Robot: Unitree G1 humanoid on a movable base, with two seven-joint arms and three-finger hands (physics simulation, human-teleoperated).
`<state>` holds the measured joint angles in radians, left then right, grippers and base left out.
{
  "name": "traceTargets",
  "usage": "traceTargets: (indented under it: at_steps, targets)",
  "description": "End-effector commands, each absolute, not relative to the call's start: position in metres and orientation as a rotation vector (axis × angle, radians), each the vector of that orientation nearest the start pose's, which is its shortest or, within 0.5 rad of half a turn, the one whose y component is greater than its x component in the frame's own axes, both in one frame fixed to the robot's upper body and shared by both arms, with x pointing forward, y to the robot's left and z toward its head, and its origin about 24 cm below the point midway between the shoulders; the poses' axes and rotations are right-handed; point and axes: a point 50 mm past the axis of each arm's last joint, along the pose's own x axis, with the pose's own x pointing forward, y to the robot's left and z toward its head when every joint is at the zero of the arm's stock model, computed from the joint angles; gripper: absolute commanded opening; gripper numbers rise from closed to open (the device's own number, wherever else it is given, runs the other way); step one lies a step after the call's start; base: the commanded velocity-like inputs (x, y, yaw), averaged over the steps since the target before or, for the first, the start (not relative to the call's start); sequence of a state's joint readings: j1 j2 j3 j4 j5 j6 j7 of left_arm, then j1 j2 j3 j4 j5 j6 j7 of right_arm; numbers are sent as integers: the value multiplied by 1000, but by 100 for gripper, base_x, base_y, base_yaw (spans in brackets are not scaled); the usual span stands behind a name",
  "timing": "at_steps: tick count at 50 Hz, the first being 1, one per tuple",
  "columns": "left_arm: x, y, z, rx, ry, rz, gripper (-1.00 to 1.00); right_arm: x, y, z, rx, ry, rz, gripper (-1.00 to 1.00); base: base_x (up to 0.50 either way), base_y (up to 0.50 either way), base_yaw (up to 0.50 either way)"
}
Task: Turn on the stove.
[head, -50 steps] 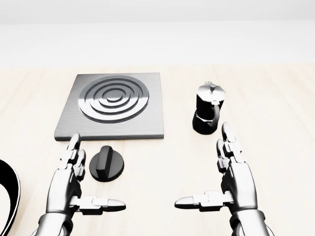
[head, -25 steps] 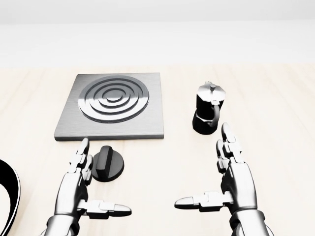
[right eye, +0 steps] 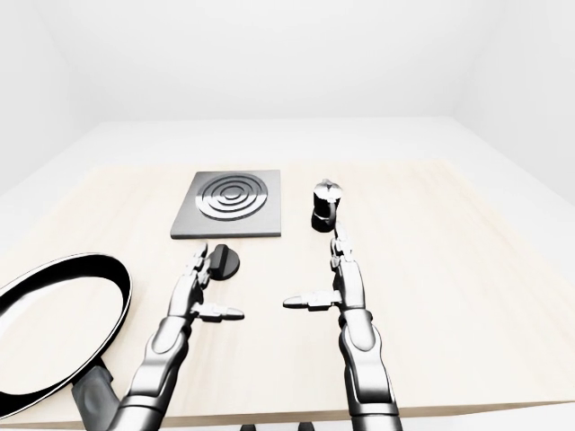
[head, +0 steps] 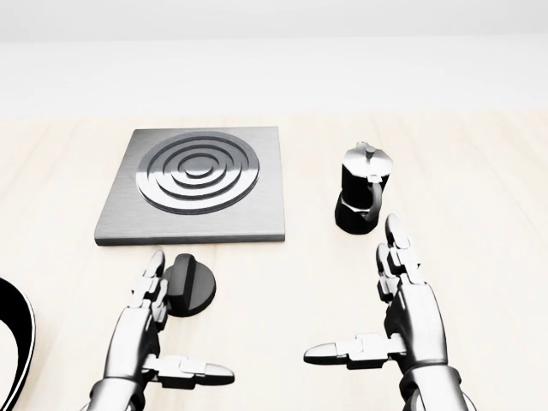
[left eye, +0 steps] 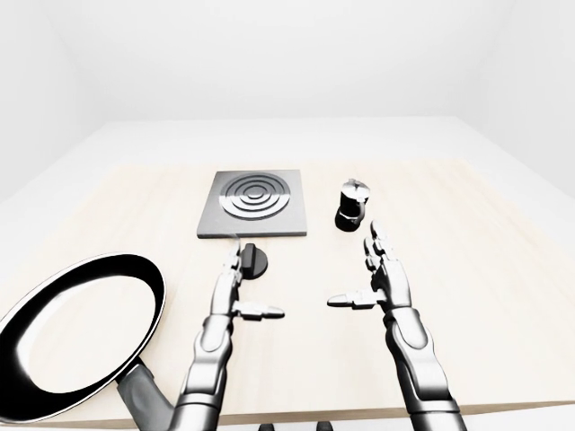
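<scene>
1. A black frying pan [left eye: 76, 334] with a pale inside lies at the far left of the left-eye view, its handle running toward 5 o'clock off the edge of the wooden table [left eye: 467, 269].

2. The left hand [head: 141, 330] is spread wide and holds nothing: the fingers [head: 152, 278] point toward 12 o'clock and the thumb sticks out toward 3 o'clock. Its fingertips sit at the left rim of the stove knob [head: 190, 286]; from the head view they overlap the knob's edge, but whether they actually touch it or hover just above cannot be told.

3. The stove knob is a round black dial with a raised bar across it, lying flat on the table at 6 o'clock from the stove [head: 197, 182], just beside the plate's lower edge.

4. The stove is a square grey plate with concentric rings, flat on the table.

5. A black moka pot [head: 362, 199] stands upright at 3 o'clock from the stove, well apart from it.

6. The right hand [head: 409, 317] is also spread and empty, fingers toward 12 o'clock and thumb toward 9 o'clock. It sits at 6 o'clock from the moka pot, near it but apart.
</scene>
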<state>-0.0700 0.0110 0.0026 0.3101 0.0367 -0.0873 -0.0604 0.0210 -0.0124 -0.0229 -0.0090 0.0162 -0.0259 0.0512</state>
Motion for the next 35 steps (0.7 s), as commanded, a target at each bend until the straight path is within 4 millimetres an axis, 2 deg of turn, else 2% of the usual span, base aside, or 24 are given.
traceTargets:
  at_steps: [1,10,17,21,28,32,35]
  targets:
    - [258,139,-3,49,146,-101,100,249,-156,41,2,-16,22,100,0,0,0]
    - [252,130,1,59,137,-143,100,250,-156,42,3,-14,20,100,0,0,0]
    - [251,123,-5,70,150,-167,100,250,-156,41,4,-13,20,100,0,0,0]
    - [248,116,1,77,138,-191,100,250,-156,40,4,-12,21,100,0,0,0]
    - [248,110,-4,85,141,-212,100,250,-156,40,5,-10,22,100,0,0,0]
    - [249,112,2,82,121,-204,100,250,-156,40,6,-9,23,100,0,0,0]
    - [249,117,17,77,60,-175,100,250,-155,40,6,-9,24,100,0,0,0]
